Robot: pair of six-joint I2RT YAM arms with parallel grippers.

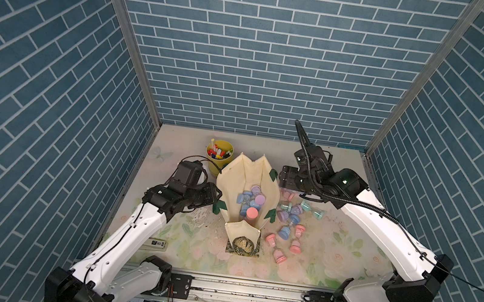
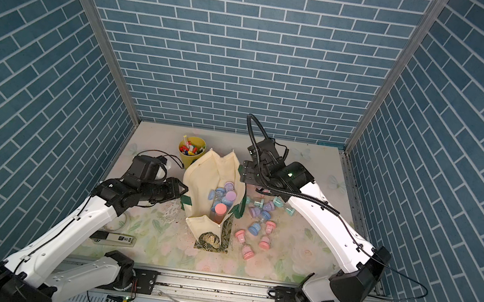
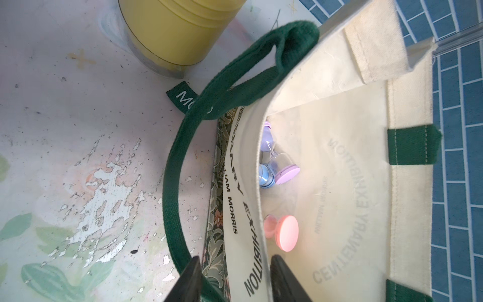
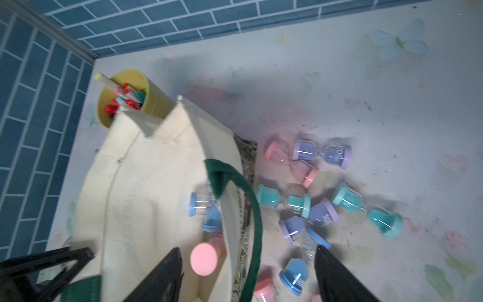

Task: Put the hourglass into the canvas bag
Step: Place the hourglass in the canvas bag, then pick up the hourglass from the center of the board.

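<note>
Several hourglasses [image 1: 250, 200] are inside the canvas bag [image 1: 231, 185], which stands on the table [image 1: 331, 258] with its mouth wide open. One pink hourglass [image 1: 252, 213] stands up in there, on the side closest to my base. A blue hourglass [image 3: 265, 175] and a purple hourglass [image 3: 286, 174] lie deeper in, touching each other. Many more loose hourglasses [image 1: 289, 216] lie in a heap on the table just beside the bag, on my right. My left gripper [image 3: 235, 258] is at the bag's left wall, with one finger outside and one inside. Its jaws are apart, with the cloth wall between them. My right gripper [image 4: 247, 248] hangs over the bag's right edge and its green handle [image 4: 257, 224], jaws wide apart and holding nothing. A yellow cup [image 1: 216, 167] full of markers stands just beside the bag's far left corner.
</note>
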